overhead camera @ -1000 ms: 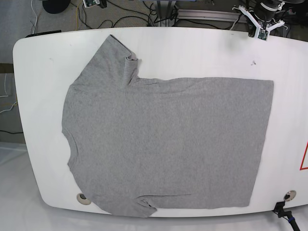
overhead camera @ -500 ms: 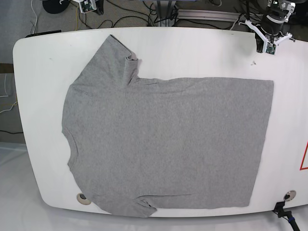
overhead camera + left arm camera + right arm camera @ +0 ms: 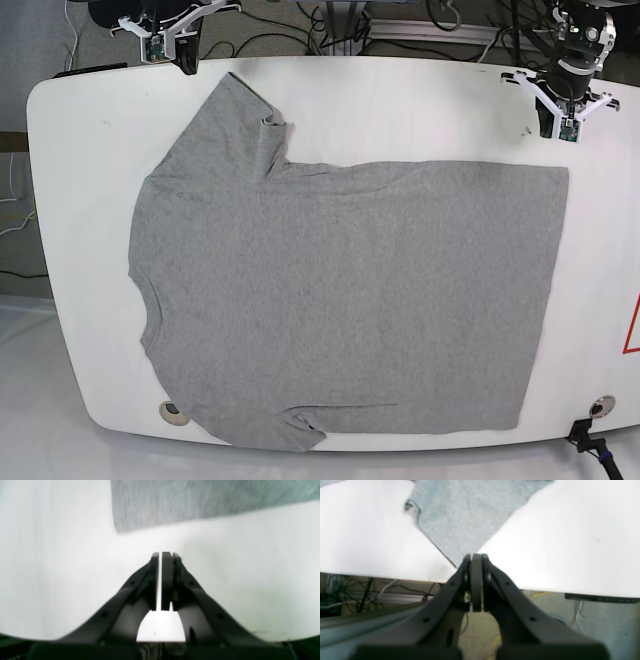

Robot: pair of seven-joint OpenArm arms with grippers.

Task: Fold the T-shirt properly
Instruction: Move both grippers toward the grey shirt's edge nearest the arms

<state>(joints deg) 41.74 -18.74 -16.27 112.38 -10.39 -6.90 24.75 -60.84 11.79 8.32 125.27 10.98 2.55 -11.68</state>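
Both of your arms have moved further in at the far edge of the table (image 3: 600, 250) within the last second. The left gripper (image 3: 562, 128) has moved in from the rim to hang just short of the T-shirt's (image 3: 350, 290) hem corner. The right gripper (image 3: 186, 66), barely in view a second ago, now sits at the rim just beside the far sleeve (image 3: 240, 125). The shirt itself has not moved; no fold has begun.

Judgement: this is the approach to a first grasp, one arm at the hem, one at the sleeve.

Gripper state: in the left wrist view the left gripper (image 3: 163, 555) has its jaws drawn nearly together, a thin slit of light between them, holding nothing, with the hem corner ahead. In the right wrist view the right gripper (image 3: 475, 556) is pressed together, also empty, though blur makes the contact line hard to confirm. You will need both opened before any pinch.

Count: one T-shirt, lying flat and spread across the table, far sleeve curled at its cuff; two grippers; two round ports in the table's near edge, one (image 3: 172, 411) at the shirt's edge, one (image 3: 601, 406) clear of it.
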